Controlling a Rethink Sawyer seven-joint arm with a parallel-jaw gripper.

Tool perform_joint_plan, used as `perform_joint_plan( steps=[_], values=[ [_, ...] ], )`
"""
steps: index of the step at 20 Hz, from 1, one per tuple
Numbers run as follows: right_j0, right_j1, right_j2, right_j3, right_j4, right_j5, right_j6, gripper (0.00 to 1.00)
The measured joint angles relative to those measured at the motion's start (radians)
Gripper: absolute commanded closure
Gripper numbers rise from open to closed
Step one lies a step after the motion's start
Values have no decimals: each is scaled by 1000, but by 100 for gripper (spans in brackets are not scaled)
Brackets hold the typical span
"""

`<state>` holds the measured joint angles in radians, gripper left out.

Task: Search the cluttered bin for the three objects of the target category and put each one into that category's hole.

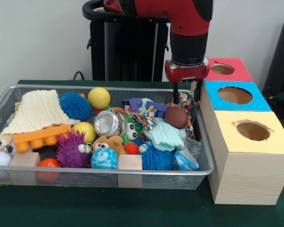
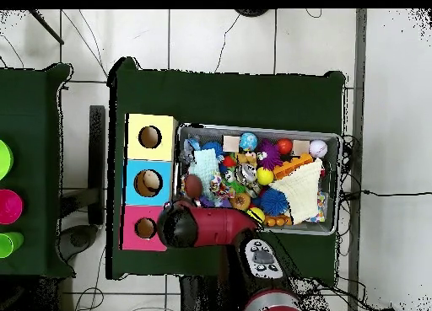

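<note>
Here the tool [image 1: 185, 91], fingers apparently spread and empty, hangs over the bin's [image 1: 206, 163] far corner beside the football [image 1: 176, 117].

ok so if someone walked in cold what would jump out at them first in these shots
Probably the wire mesh bin, heaped with bright toys: a cream knitted cloth at its left end in the front view, spiky blue and purple balls, and a yellow ball. Next, the red arm, its open claw hanging over the bin's right end above a brown ball. Beside the bin stand three wooden boxes with holed yellow, blue and pink tops.
</note>
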<state>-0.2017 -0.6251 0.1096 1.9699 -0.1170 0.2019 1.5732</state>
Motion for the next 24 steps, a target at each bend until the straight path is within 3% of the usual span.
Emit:
perform_joint_plan(
  steps=[9,24],
  values=[
    [42,30,-37,-67,29,41,0,0],
    [63,36,-56,-94,45,94,0,0]
  ],
)
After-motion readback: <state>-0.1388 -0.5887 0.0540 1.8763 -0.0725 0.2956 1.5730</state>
